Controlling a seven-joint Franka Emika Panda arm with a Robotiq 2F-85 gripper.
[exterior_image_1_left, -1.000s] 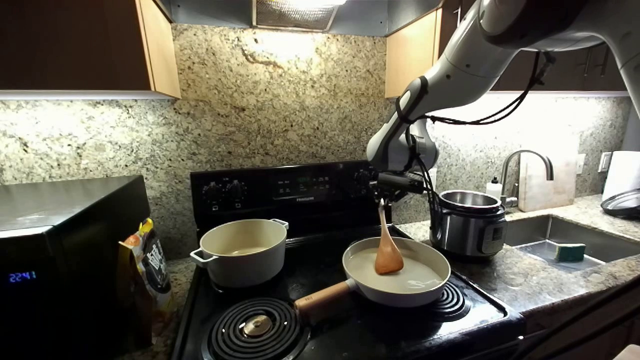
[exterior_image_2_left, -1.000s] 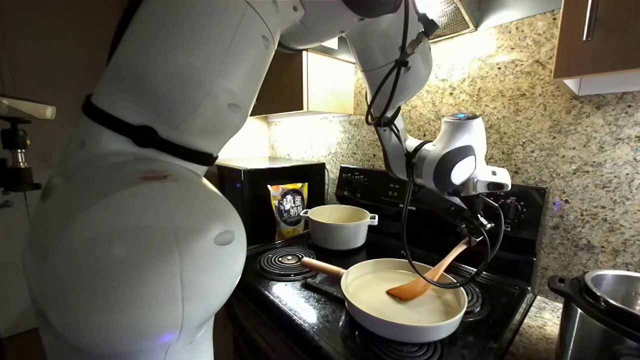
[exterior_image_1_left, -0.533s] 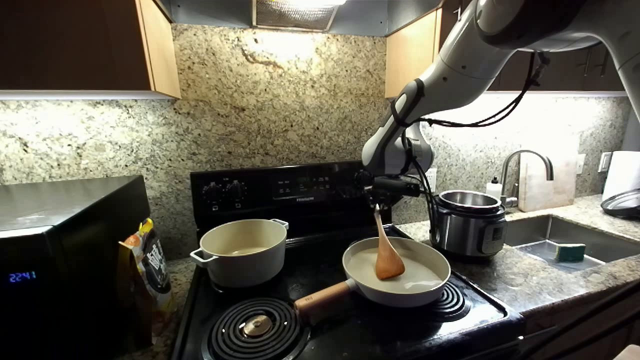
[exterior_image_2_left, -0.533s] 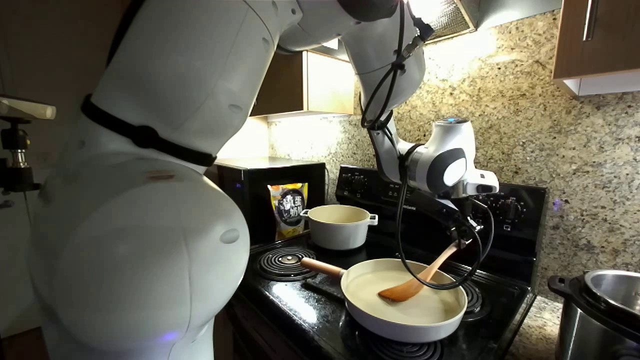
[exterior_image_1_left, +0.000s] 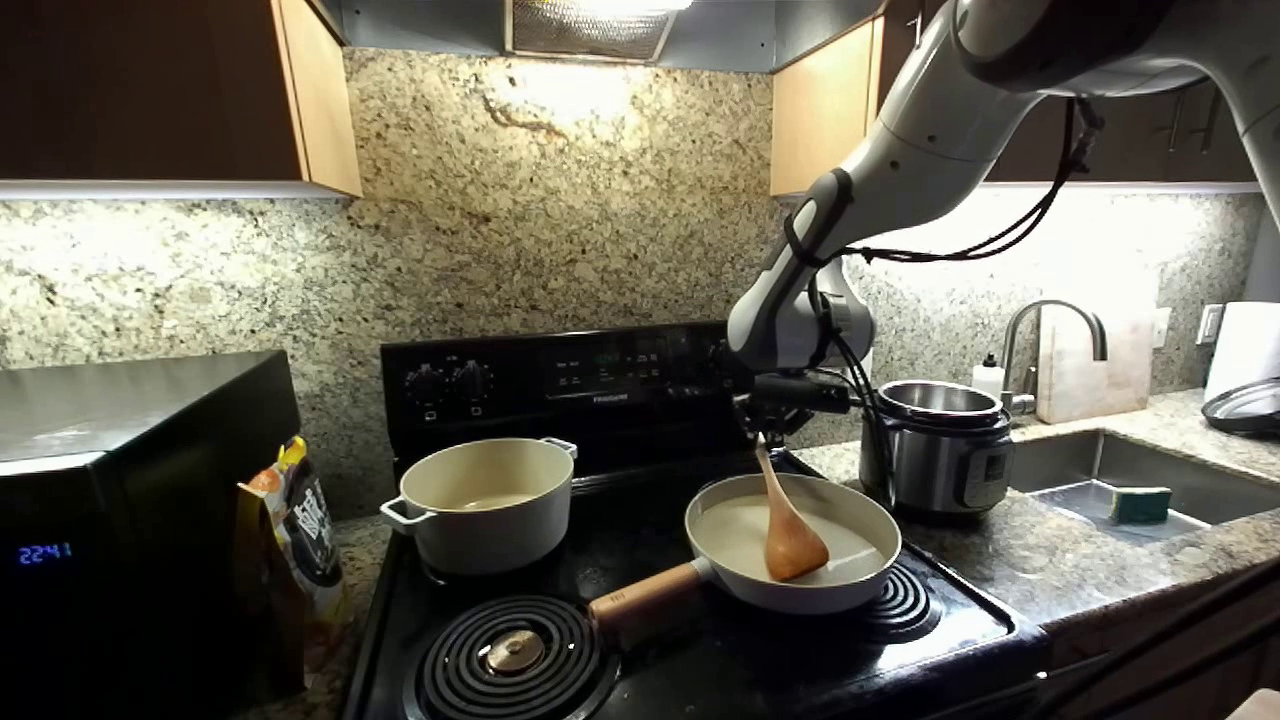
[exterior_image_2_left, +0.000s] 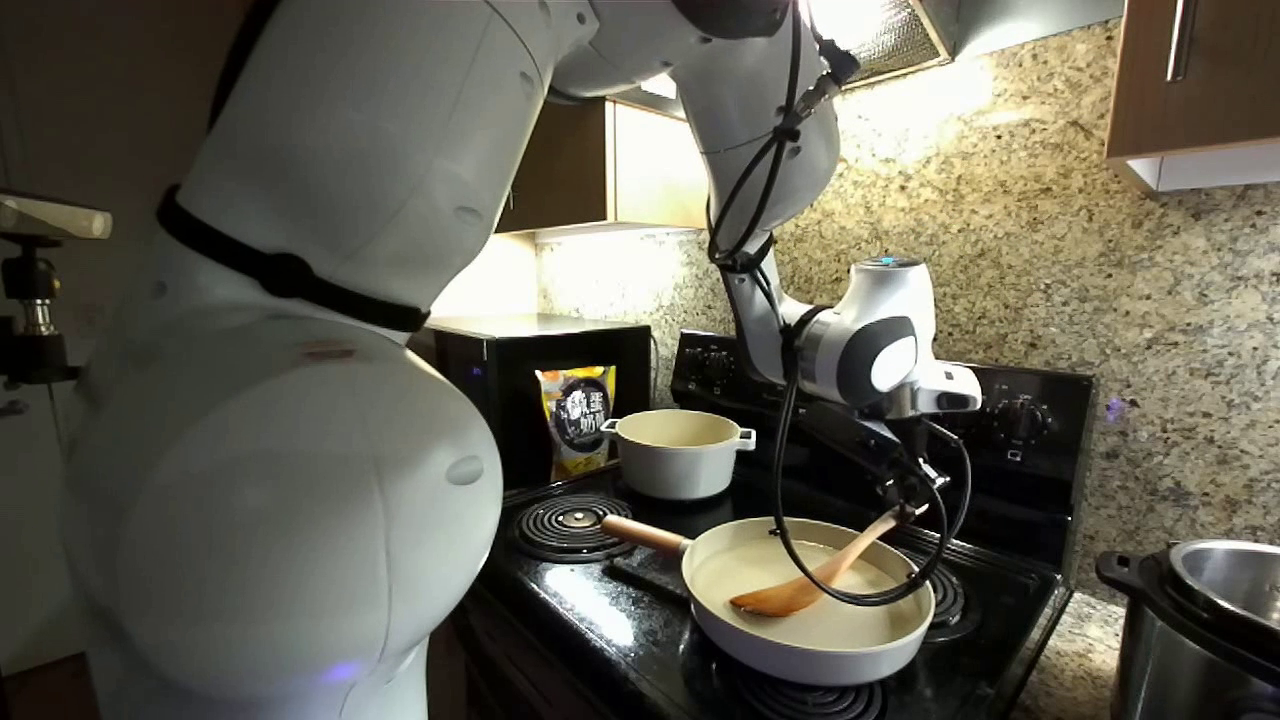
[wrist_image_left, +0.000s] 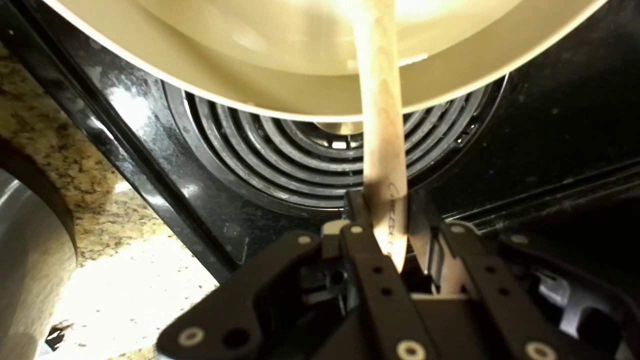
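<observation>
My gripper (wrist_image_left: 389, 212) is closed tight on the wooden spatula (exterior_image_1_left: 787, 525), which slants down into the pale pan (exterior_image_1_left: 800, 598). Against a second ago, its blade (exterior_image_2_left: 778, 599) has moved toward the pan's front, and my gripper sits lower. Only the wrist view shows dark lettering (wrist_image_left: 392, 200) along the spatula (the blade, plain in both exterior views, is cut off there).

Stovetop (exterior_image_1_left: 690, 675): glossy black; clock hours count from the pan (exterior_image_1_left: 800, 598), in an exterior view.
Pan: pale, upright, brown handle (exterior_image_1_left: 645, 592) toward eight o'clock.
Pot (exterior_image_1_left: 500, 538): pale, upright, at nine.
Coils (exterior_image_1_left: 515, 652): one at eight, another under the pan at four.
Counter (exterior_image_1_left: 1000, 548): speckled stone at three; multicooker (exterior_image_1_left: 930, 465) on it at two.
</observation>
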